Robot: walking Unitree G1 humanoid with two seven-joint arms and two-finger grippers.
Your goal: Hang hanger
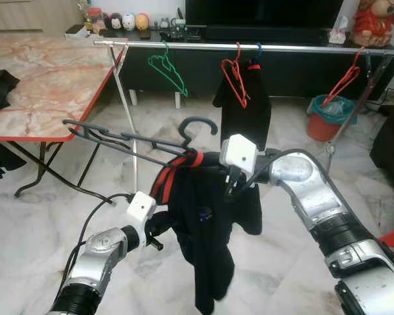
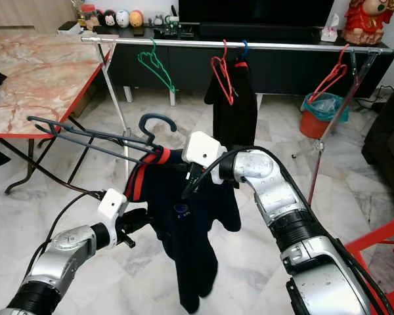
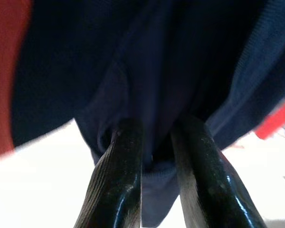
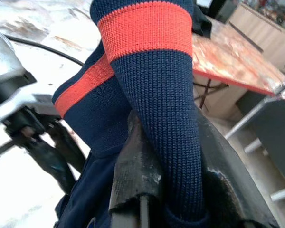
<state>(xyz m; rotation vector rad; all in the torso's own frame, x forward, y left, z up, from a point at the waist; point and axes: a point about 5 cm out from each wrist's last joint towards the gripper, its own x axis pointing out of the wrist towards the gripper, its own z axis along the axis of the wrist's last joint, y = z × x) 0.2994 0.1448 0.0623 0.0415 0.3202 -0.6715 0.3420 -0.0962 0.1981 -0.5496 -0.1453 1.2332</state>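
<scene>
Home living rm: TV cabinet (image 1: pixel 276 33), marble floor (image 1: pixel 39 230), clothes rail (image 1: pixel 249 47).

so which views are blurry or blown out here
Left wrist view: soft focus, the navy garment smeared, the floor behind blown out to white past the left gripper. Right wrist view: knit sharp around the right gripper, background soft, floor overexposed. Eye views: mostly sharp, mild glare on the marble floor.

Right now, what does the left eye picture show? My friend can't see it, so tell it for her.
The right robot arm holds up a dark hanger with a navy garment draped on it; the right gripper grips its red-striped top, the left gripper is empty beside the cloth lower down. Behind stands a rail with a green hanger, red hangers and a black garment.
</scene>
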